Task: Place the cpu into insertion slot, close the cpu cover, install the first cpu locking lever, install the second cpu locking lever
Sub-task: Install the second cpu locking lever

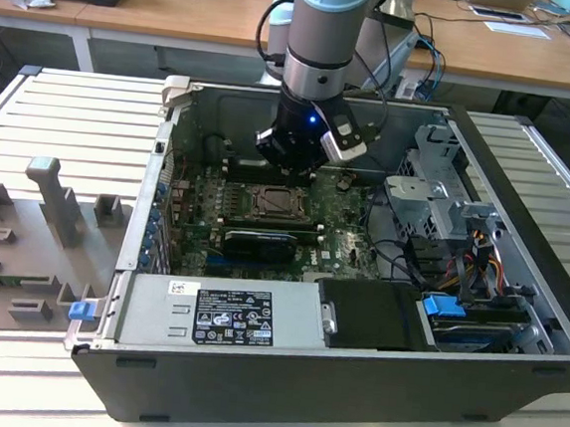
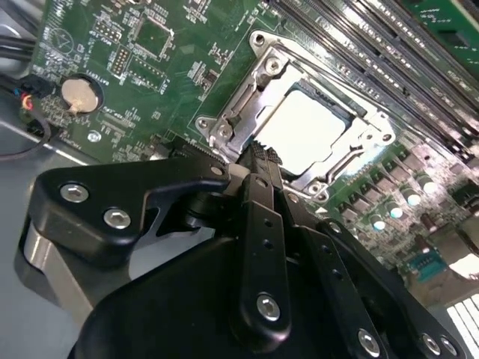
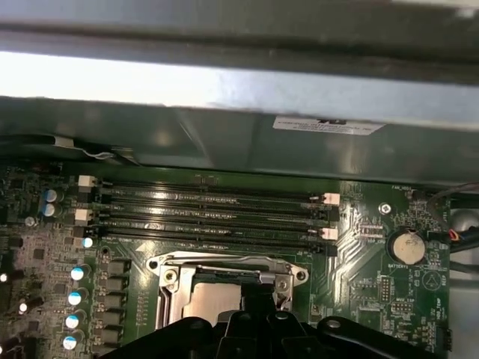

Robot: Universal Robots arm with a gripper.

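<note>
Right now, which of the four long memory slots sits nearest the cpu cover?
The lowest slot in the first wrist view, directly bordering the cpu cover; the other three lie beyond it, toward the case wall.

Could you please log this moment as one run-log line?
cpu: seated in insertion slot | cpu cover: closed | gripper: shut, at cover edge

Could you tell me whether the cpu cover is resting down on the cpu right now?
Touching, it seems. In the second wrist view the cpu cover lies flat around the cpu, its frame overlapping the chip's edges with no visible gap; the gripper hovers beside it.
</note>
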